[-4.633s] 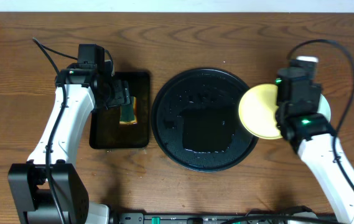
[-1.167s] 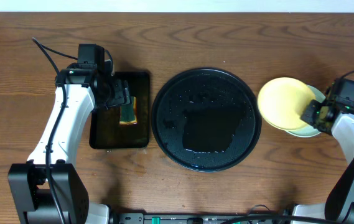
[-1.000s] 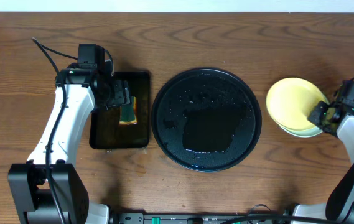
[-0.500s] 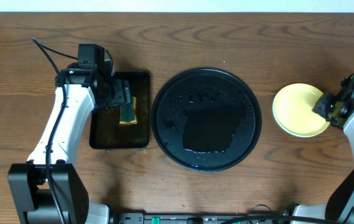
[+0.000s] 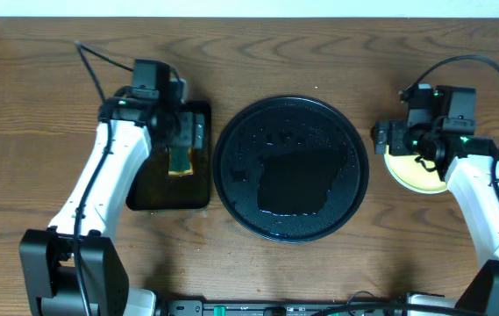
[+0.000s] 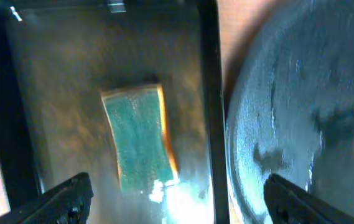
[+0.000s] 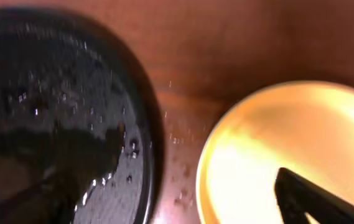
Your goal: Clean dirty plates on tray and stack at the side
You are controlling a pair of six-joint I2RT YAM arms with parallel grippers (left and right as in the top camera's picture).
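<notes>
The round black tray (image 5: 290, 167) sits wet at the table's middle with no plate on it. To its right a pale yellow plate (image 5: 414, 170) lies on the table, seen close in the right wrist view (image 7: 270, 155) beside the tray's rim (image 7: 145, 124). My right gripper (image 5: 396, 140) hovers over that plate's left edge, open and holding nothing (image 7: 177, 208). Over the rectangular tray my left gripper (image 5: 185, 136) hangs open above the green sponge (image 6: 140, 140), its fingertips (image 6: 68, 194) wide apart.
A small rectangular black tray (image 5: 148, 189) holds the sponge (image 5: 180, 161) to the left of the round tray; their rims nearly touch (image 6: 209, 124). Water drops spot the wood between the round tray and the plate (image 7: 180, 168). Cables trail from both arms.
My right gripper opened, let go of the yellow plate and swung up and left above it. The left arm shifted a little right over the rectangular tray.
</notes>
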